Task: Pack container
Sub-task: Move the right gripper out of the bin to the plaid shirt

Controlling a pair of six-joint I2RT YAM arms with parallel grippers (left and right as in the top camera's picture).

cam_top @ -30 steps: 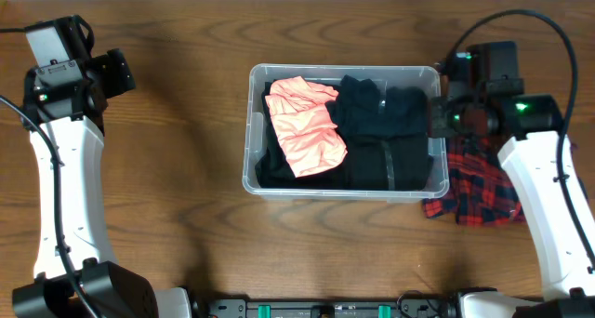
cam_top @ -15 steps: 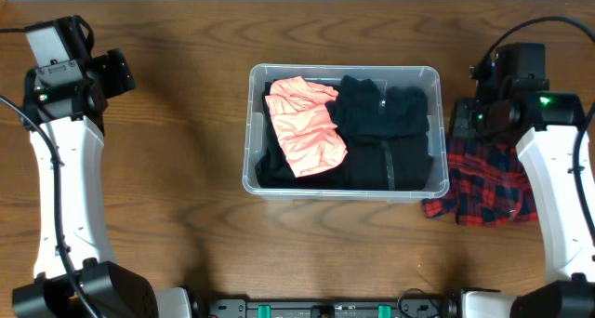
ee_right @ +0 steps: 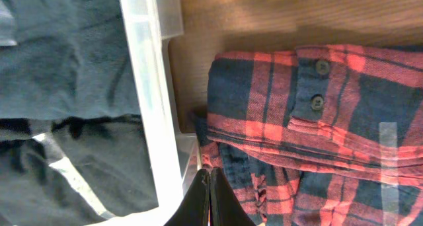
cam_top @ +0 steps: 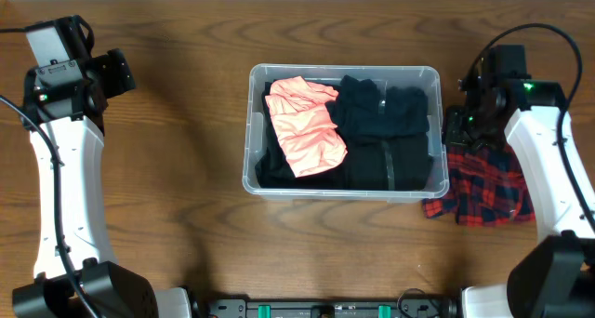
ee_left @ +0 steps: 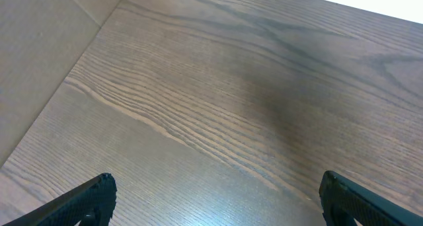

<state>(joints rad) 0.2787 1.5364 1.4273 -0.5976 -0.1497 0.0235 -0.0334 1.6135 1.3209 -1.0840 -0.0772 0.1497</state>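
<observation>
The clear container (cam_top: pixel 344 70) sits mid-table. Inside it a pink garment (cam_top: pixel 305 125) lies on the left and black clothes (cam_top: pixel 386 137) fill the right. A red plaid shirt (cam_top: pixel 483 183) lies folded on the table just right of it. My right gripper (cam_top: pixel 457 127) hangs over the shirt's left edge. In the right wrist view the gripper (ee_right: pixel 209 176) is shut and empty, above the gap between the container's wall (ee_right: pixel 149 87) and the plaid shirt (ee_right: pixel 317 120). My left gripper (cam_top: pixel 116 72) is at the far left, open (ee_left: pixel 215 186) over bare wood.
The left arm's white link (cam_top: pixel 60 188) runs down the left side of the table. The right arm's link (cam_top: pixel 548 197) crosses above the plaid shirt's right part. The wooden tabletop (ee_left: pixel 218 87) shows in the left wrist view.
My right gripper has moved right, off the container's right rim, to above the plaid shirt's left edge. It has stayed shut. The left arm has not moved.
</observation>
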